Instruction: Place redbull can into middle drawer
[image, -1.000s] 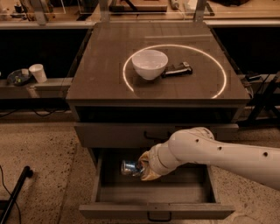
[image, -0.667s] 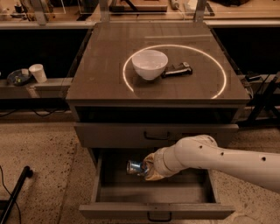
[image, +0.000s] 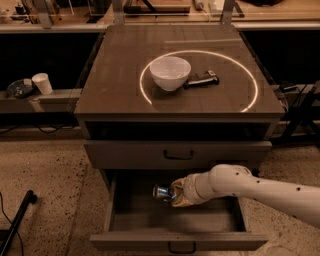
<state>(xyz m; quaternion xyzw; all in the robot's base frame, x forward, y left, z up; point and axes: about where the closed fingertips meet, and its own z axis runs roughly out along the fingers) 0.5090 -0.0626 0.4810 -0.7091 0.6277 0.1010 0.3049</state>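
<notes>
The middle drawer (image: 175, 241) is pulled open below the shut grey drawer front (image: 177, 154). My gripper (image: 176, 194) is inside the open drawer, low over its floor, on the end of the white arm (image: 260, 187) that reaches in from the right. It is shut on the redbull can (image: 162, 192), a shiny silver-and-blue can that lies on its side and sticks out to the left of the gripper. I cannot tell whether the can touches the drawer floor.
A white bowl (image: 170, 72) and a black-and-silver bar-shaped object (image: 201, 80) sit on the cabinet top (image: 120, 90) inside a lit ring. A white cup (image: 42, 83) stands on a low shelf at the left. A dark pole (image: 17, 220) lies on the floor, lower left.
The gripper with the can has moved a little to the right and lower into the open drawer. Bowl and bar-shaped object have not moved.
</notes>
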